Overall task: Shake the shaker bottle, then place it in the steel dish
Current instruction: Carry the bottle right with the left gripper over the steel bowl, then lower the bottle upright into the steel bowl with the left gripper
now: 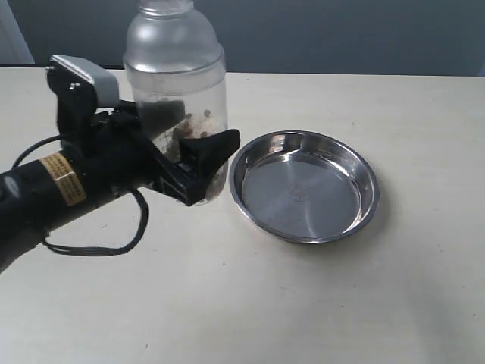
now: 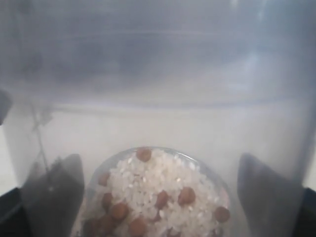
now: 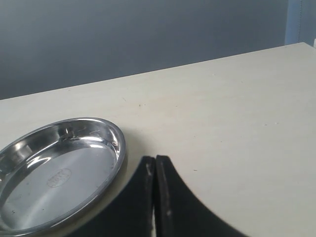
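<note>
The shaker bottle (image 1: 174, 76) is held upright just left of the steel dish (image 1: 305, 189), with its cap cut off by the frame's top edge. White grains and brown round pieces lie in its lower part (image 2: 158, 197). My left gripper (image 1: 193, 148) is shut on the bottle's lower half, with one black finger (image 1: 214, 149) across the front and the other behind the plastic. In the left wrist view the bottle (image 2: 158, 89) fills the frame between both fingers. Its base is well clear of the table. My right gripper (image 3: 155, 162) is shut and empty, beside the dish (image 3: 54, 173).
The pale tabletop (image 1: 364, 303) stretches in front of and to the right of the dish. The left arm's black body and looping cable (image 1: 98, 246) hang over the table's left side. A grey wall (image 3: 148, 34) runs behind the table's far edge.
</note>
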`<state>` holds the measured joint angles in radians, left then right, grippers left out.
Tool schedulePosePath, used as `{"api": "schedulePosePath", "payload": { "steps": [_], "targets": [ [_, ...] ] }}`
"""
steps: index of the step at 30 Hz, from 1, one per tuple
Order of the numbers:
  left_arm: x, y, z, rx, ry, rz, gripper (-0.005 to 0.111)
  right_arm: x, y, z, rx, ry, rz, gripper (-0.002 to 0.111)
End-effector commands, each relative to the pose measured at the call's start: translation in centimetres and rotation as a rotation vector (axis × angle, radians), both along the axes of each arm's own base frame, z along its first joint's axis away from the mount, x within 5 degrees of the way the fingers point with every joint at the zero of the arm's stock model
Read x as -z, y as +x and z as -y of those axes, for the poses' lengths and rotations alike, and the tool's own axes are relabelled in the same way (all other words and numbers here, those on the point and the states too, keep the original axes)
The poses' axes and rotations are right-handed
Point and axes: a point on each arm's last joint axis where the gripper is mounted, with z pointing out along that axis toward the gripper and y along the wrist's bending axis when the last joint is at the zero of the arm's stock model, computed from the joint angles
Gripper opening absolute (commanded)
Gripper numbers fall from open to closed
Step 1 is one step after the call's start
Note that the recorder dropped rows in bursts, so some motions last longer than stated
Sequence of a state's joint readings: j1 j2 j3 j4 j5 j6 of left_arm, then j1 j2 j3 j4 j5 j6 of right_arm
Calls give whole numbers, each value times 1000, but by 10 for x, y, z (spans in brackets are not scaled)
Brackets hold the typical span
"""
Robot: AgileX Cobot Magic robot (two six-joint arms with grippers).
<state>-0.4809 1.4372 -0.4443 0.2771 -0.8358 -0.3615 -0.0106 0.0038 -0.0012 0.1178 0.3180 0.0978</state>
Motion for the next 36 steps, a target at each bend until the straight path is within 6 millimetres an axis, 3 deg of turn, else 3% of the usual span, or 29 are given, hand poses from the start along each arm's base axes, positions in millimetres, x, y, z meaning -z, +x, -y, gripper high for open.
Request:
{"api": "schedulePosePath", "payload": {
  "steps": [1, 13, 20, 25, 29, 36],
  "targets": [
    [1, 24, 21, 83, -30, 86, 0, -1, 0, 0, -2, -5, 15, -1],
    [34, 94, 62, 125, -88, 52, 0, -1, 0, 0, -2, -5, 15, -1],
    [60, 124, 89, 215, -44, 74, 0, -1, 0, 0, -2, -5, 15, -1],
    [86, 136, 109, 240, -24, 47, 0, -1, 0, 0, -2, -5, 15, -1],
    [105, 144, 112, 219, 25, -5, 0, -1, 0, 0, -2, -5, 15, -1],
    [112, 146, 112, 204, 29, -22, 0, -1, 0, 0, -2, -5, 15, -1]
  ]
}}
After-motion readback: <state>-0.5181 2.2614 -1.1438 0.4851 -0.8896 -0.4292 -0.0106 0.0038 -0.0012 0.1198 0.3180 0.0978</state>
